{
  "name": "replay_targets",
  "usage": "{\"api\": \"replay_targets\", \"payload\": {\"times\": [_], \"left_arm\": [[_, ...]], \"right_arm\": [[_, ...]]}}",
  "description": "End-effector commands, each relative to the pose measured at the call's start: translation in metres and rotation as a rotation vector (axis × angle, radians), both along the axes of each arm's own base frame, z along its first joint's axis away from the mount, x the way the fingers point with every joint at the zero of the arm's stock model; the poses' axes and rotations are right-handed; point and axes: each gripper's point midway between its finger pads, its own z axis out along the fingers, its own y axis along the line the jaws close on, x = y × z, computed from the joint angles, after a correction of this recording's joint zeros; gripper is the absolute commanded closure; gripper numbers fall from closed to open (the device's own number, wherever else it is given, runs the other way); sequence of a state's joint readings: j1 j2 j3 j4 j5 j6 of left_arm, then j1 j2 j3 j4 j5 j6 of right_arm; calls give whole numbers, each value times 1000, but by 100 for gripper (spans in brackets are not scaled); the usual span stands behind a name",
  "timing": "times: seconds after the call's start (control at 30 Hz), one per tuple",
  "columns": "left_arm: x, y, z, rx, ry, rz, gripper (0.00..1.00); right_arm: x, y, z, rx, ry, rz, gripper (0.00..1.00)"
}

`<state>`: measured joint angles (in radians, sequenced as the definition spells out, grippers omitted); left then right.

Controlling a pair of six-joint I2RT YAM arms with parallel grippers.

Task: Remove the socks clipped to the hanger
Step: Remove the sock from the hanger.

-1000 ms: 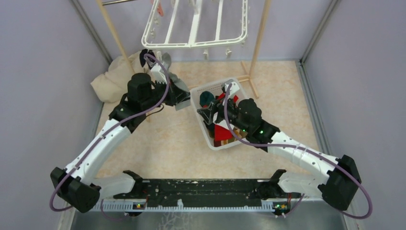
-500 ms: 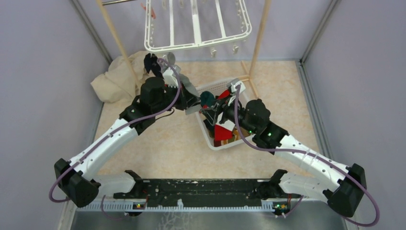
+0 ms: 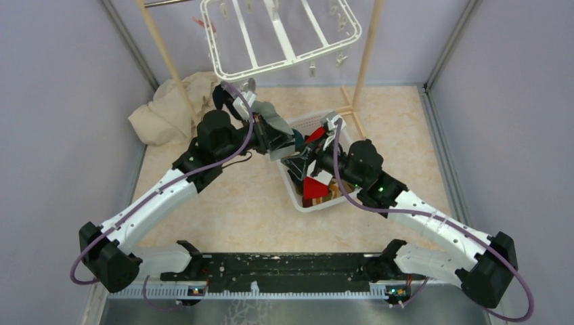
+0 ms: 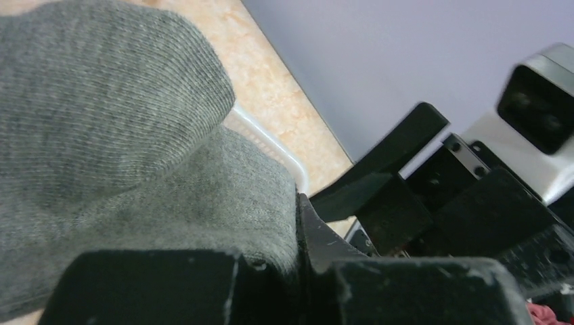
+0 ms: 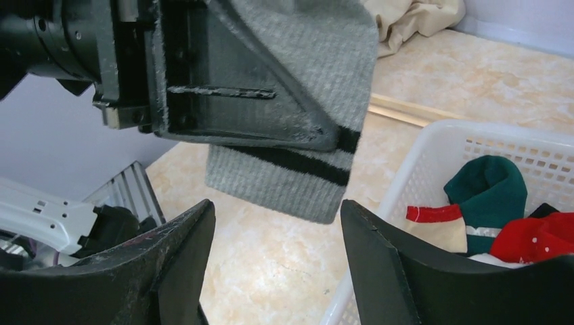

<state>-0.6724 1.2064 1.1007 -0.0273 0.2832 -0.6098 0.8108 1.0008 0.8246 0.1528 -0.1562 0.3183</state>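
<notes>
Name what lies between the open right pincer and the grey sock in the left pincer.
Nothing. In the right wrist view the gap from the right pincer to the grey sock is bare, with only tabletop behind; the basket stands aside.

A grey ribbed sock [image 5: 298, 156] is seen, crossed by two black stripes near its lower edge and clasped by the black left gripper [image 5: 237, 101]. At four o'clock of it a white slatted basket [image 5: 474, 145] is shown. Inside, a dark green sock [image 5: 487, 193] is spotted, with a cream sock [image 5: 436, 227] banded in red at its eight o'clock and a red sock [image 5: 535, 244] dotted white at its five o'clock. The right gripper [image 5: 274, 217] is picked out in black. From above, a white hanger [image 3: 284, 63] is caught at twelve o'clock, flanked by pale wooden poles [image 3: 367, 47]. A beige cloth [image 3: 162, 112] is seen at ten o'clock, on a peach marbled table [image 3: 230, 203]. Lilac walls [image 3: 61, 101] are noted, and purple cables [image 3: 379, 208] on white arms [image 3: 156, 203].
</notes>
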Motion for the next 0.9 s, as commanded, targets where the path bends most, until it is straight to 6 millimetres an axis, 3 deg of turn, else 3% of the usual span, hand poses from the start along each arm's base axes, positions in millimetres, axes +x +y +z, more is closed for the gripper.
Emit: {"api": "replay_targets", "payload": {"times": [0.0,0.3,0.57,0.8,0.87], "left_arm": [[-18,-9,25,-114,-45,-91,89],[-32,-7,29,-194,-53,-132,88],[-33,-9,28,-223,-56,-142,87],[-32,-9,27,-228,-57,-138,86],[-33,-9,26,-227,-55,-141,79]], "right_arm": [[3,-2,24,142,-16,40,31],[6,-2,30,211,-1,91,31],[1,6,33,234,11,144,40],[-1,8,30,233,23,162,66],[-1,8,30,235,24,162,80]]}}
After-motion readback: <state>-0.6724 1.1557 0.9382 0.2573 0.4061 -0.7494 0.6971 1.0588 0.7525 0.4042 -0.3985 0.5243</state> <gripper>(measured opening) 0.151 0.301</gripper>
